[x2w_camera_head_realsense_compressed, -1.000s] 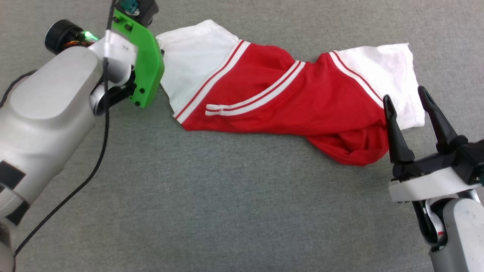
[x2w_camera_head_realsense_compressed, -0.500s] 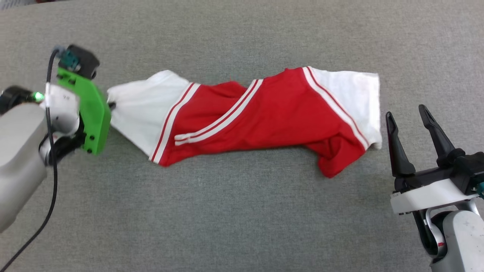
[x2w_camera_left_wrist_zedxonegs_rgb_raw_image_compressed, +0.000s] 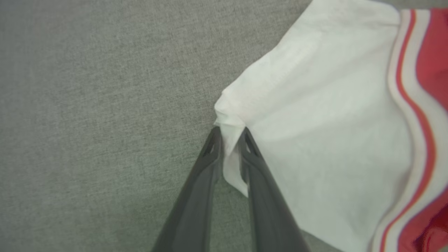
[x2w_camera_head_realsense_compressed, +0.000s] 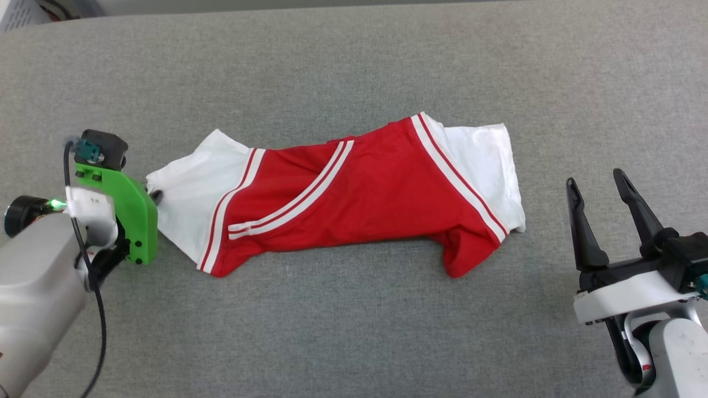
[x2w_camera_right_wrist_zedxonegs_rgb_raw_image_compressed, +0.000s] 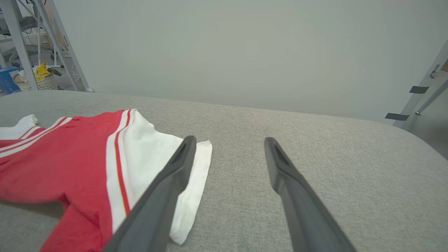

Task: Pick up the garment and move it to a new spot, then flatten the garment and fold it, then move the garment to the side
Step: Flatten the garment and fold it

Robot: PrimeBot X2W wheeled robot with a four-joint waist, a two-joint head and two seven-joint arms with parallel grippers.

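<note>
Here, the left gripper [x2w_camera_left_wrist_zedxonegs_rgb_raw_image_compressed: 231,134], angled low, pinches the white sleeve edge of the shirt [x2w_camera_head_realsense_compressed: 376,204] between narrowed fingers. The right gripper [x2w_camera_head_realsense_compressed: 594,178] stands wide apart, with bare grey surface [x2w_camera_head_realsense_compressed: 354,331] ahead.

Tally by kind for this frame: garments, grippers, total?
garment: 1
grippers: 2 (left gripper, right gripper)
Total: 3

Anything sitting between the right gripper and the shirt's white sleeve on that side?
Nothing. In the head view, a bare stretch of grey surface lies between the open right gripper and the garment's white sleeve.
</note>
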